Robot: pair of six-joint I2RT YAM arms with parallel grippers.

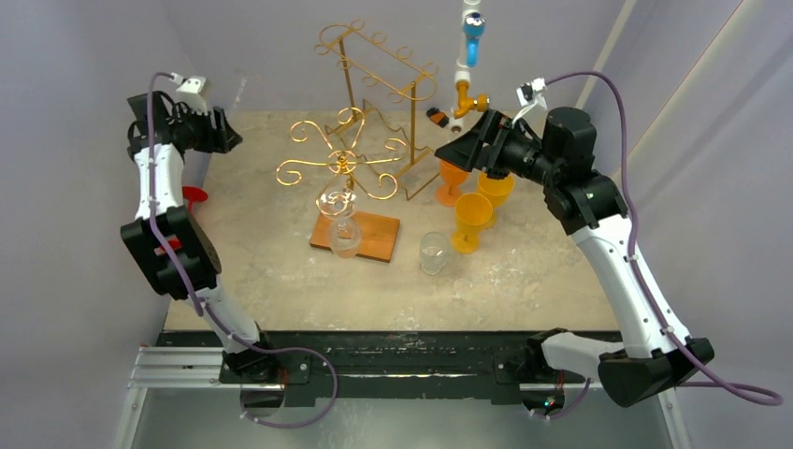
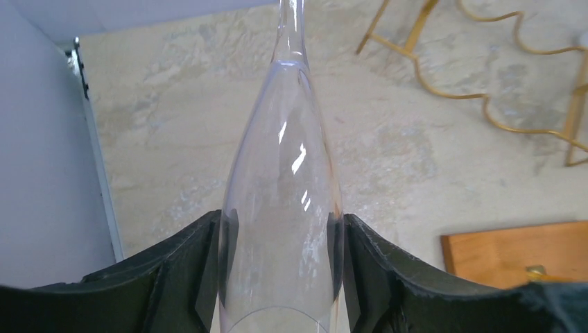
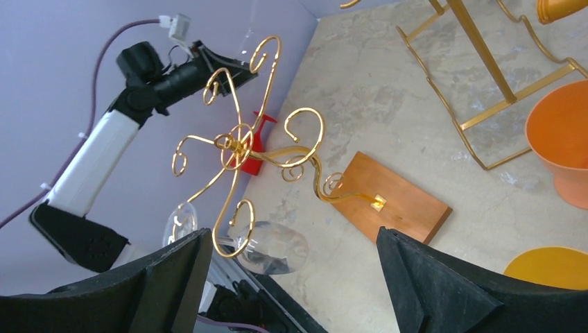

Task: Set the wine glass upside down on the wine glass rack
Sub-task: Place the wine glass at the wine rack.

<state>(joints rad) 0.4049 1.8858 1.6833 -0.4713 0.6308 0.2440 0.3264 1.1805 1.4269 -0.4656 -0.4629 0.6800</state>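
Note:
My left gripper [image 2: 281, 232] is shut on the bowl of a clear wine glass [image 2: 284, 173], whose stem points away over the table. In the top view this gripper [image 1: 224, 138] is at the far left, away from the rack. The gold curled wine glass rack [image 1: 344, 161] stands on a wooden base [image 1: 374, 238] in the middle. Another clear glass [image 1: 339, 208] hangs upside down on it and also shows in the right wrist view [image 3: 277, 248]. My right gripper [image 1: 455, 150] is open and empty, right of the rack, and the right wrist view [image 3: 294, 234] shows it facing the rack [image 3: 239, 142].
One orange and two yellow glasses [image 1: 472, 217] stand right of the rack, below my right gripper. A clear tumbler [image 1: 433, 253] stands by the base. A second gold rack [image 1: 383, 75] is at the back. A red object [image 1: 194, 196] sits at the table's left edge.

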